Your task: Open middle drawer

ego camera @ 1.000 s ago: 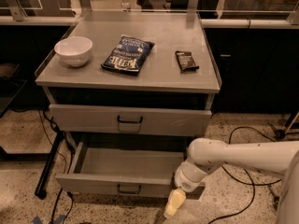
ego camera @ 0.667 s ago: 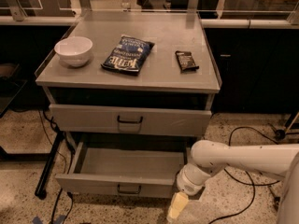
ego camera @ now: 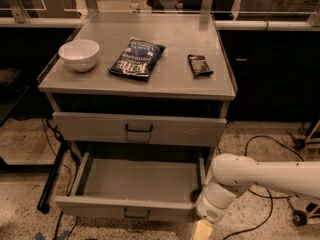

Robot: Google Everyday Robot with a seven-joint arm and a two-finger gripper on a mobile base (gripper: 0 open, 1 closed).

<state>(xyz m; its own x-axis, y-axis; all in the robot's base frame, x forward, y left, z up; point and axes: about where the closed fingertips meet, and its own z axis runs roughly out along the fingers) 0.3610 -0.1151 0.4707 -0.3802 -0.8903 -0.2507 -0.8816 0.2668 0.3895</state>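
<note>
**Middle drawer standing open, claw low at its right front corner**

At the far left, a black stand leg point(ego camera: 52, 176) is being seen slanting across the speckled floor point(ego camera: 20, 149) beside the cabinet. On the grey tabletop point(ego camera: 175, 39), three things are being carried in a row. A white bowl point(ego camera: 79, 55) is sitting upright near the left edge. A dark blue chip bag point(ego camera: 137, 59) is lying flat just right of it. A small dark wrapped bar point(ego camera: 200, 65) is lying flat, apart from the bag, towards the right edge.

Under the tabletop, the upper drawer point(ego camera: 90, 128) is being shown shut, with its black loop handle point(ego camera: 139, 129) at the centre of the front. Directly below it, the middle drawer point(ego camera: 140, 179) is being shown pulled well out towards the camera. Its plain grey tray is being exposed, and its own small handle point(ego camera: 136, 214) is sitting at the centre of the front panel.

To the right, the white arm point(ego camera: 250, 176) is being brought in from the right edge and bent downwards near the drawer's right front corner. The claw point(ego camera: 203, 230) is being cut off by the bottom edge, just beside that corner and below the level of the front panel. How far it is open cannot be told, and nothing is being seen in its hold. Black cables point(ego camera: 260, 149) are lying looped on the floor behind the arm.
</note>
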